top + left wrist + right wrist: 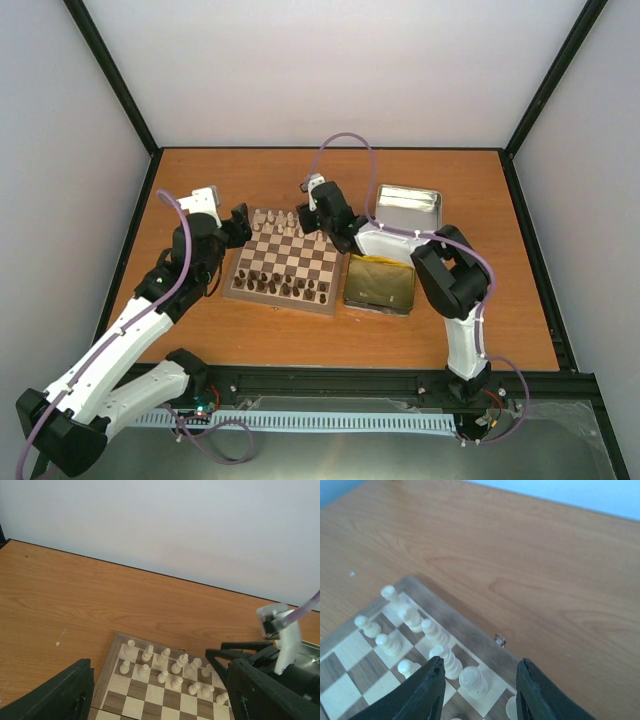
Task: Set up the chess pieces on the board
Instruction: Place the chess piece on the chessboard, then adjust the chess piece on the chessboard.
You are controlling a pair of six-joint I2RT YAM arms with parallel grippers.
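Right pincer [480, 662] open astride a cream piece [472, 680] on the board [465, 625] back row, left pincer [239, 225] open, empty; off-centre closing likely topples the tightly packed neighbouring pieces [451, 662].

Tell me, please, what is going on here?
A chess set-up is under way on the board. The right gripper is open astride a cream piece in the far row, not gripping it. The left gripper hangs open and empty by the far left corner. The other cream pieces stand on the far rows, dark pieces on the near ones.
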